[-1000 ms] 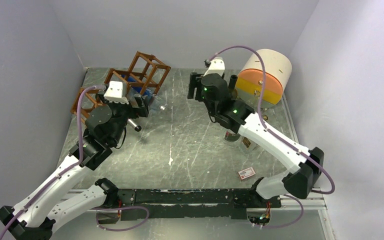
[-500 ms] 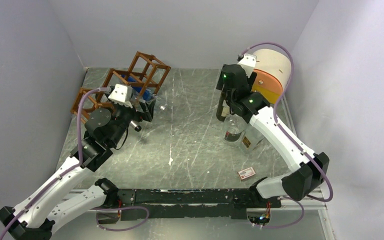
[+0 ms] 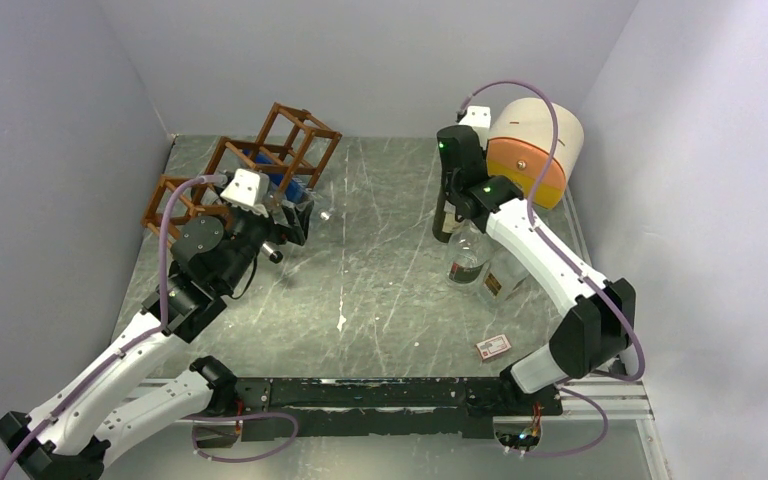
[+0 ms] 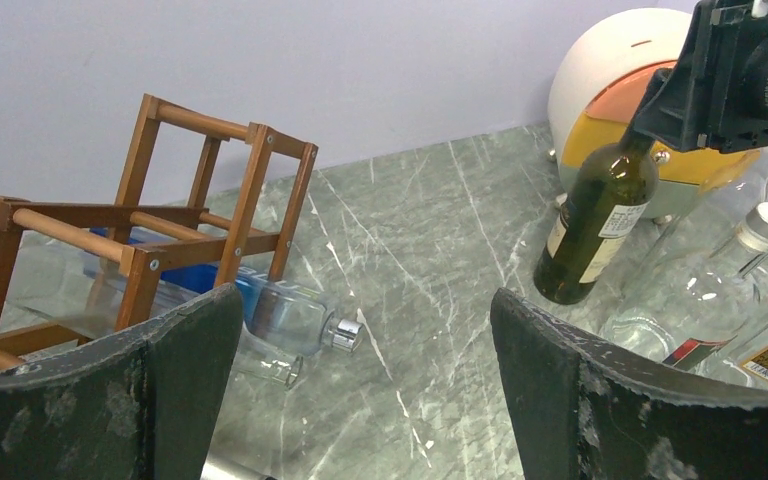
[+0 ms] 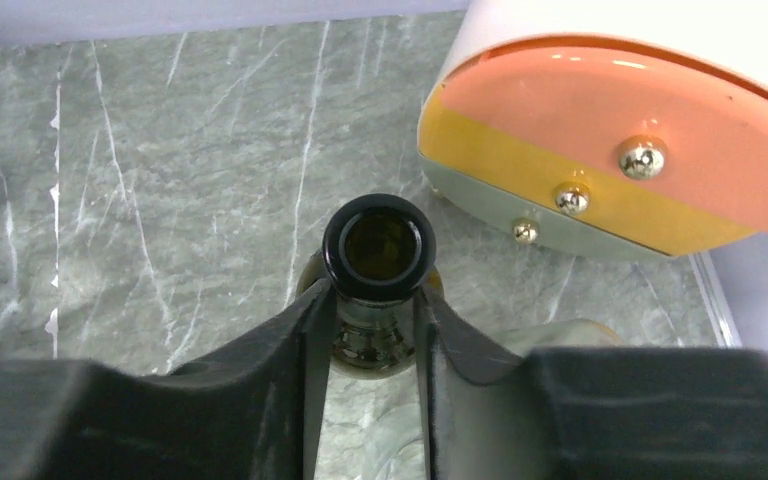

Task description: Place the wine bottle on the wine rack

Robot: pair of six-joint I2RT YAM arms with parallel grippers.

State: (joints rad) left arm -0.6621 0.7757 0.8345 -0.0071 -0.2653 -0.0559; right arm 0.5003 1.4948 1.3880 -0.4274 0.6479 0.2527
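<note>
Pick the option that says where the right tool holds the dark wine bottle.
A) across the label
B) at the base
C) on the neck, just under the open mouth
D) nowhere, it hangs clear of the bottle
C: the right wrist view shows the right tool with a finger against each side of the wine bottle neck, just below the open mouth.

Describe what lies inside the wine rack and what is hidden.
A clear bottle with a blue label lies on its side in a lower cell of the wine rack, silver cap poking out. The top cell holds nothing. Bars cover the bottle's base.
</note>
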